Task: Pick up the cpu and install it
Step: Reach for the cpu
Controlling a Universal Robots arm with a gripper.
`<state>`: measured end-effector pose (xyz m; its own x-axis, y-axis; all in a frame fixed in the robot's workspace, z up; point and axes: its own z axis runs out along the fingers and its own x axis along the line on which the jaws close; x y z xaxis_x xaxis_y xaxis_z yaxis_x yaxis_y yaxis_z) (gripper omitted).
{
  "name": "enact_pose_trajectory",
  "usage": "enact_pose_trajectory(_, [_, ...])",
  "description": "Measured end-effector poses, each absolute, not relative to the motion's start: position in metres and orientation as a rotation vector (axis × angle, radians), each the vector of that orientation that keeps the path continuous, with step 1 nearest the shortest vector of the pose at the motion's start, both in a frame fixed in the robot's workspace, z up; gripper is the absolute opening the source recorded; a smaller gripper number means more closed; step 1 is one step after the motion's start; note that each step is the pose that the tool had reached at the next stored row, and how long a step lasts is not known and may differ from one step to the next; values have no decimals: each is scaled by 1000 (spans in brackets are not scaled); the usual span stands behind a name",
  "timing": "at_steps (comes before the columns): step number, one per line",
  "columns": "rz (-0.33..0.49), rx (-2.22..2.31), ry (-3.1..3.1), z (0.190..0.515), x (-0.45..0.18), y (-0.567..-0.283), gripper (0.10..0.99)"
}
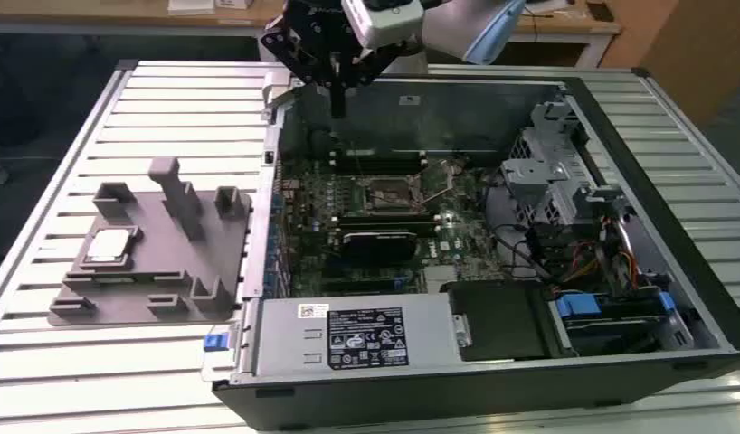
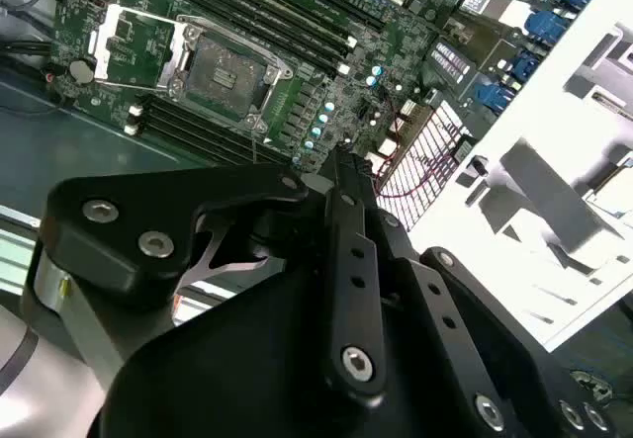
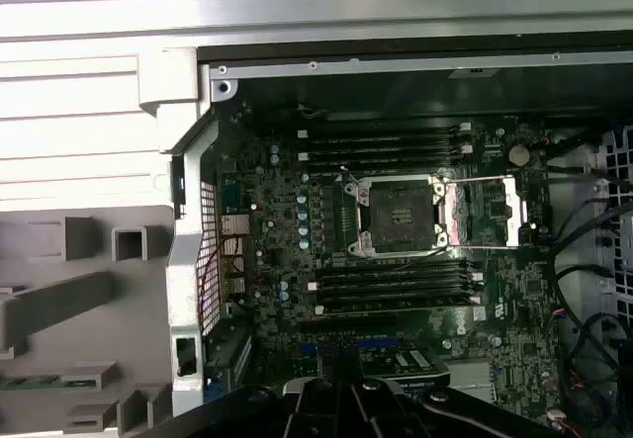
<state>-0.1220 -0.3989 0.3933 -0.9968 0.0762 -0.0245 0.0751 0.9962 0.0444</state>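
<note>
Silvery-grey and flat, the cpu is lying in a square recess of the grey tray, toward the exterior view's left. The tray, with its upright blocks, is resting on the pale slatted table, just beside the open computer case. Inside the case the green motherboard is lying face up. Its socket is sitting bare among the long memory slots (in the first wrist view its metal load plate is standing swung open to one side of the socket). The gripper is hanging above the case's far edge in the exterior view, pointing down, well apart from the cpu and clear of the board. Its black fingers are pressing together, closed and carrying no load. In the second wrist view the joined tips of the gripper are pointing toward the board, with the socket lying off to one side of them
</note>
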Motion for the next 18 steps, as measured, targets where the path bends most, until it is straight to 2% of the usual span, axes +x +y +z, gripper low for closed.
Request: enact_pose_trajectory(18, [68, 118, 3112, 393, -129, -399, 106])
